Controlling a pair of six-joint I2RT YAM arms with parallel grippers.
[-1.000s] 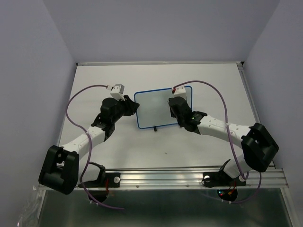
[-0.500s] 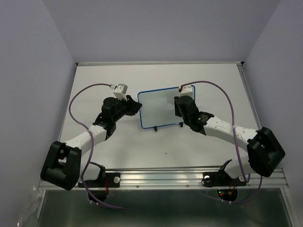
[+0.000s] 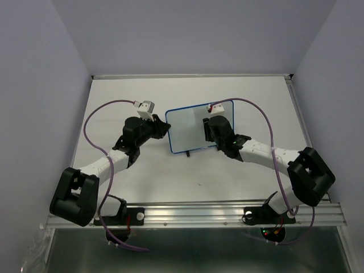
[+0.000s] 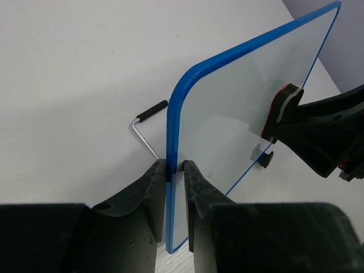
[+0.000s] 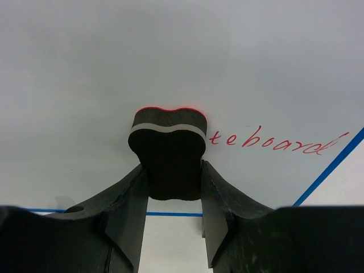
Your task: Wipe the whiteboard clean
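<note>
The whiteboard [image 3: 187,128], white with a thin blue frame, stands tilted on the table. My left gripper [image 3: 164,130] is shut on its left edge; the left wrist view shows the fingers pinching the blue frame [image 4: 170,153]. My right gripper [image 3: 209,126] is shut on a black eraser block [image 5: 168,149], its red-edged face pressed against the board. Red writing [image 5: 273,140] reading "teboard" lies just right of the eraser. The eraser also shows in the left wrist view [image 4: 278,108] against the board face.
A bent wire stand with a black tip [image 4: 149,114] props the board from behind. A small black foot [image 4: 265,159] sits at the board's lower edge. Purple cables loop from both wrists. An aluminium rail [image 3: 227,210] runs along the near table edge.
My right gripper with the eraser slid right across the board, then back left to about where it began. The board shifted slightly right. My left gripper kept its hold.
</note>
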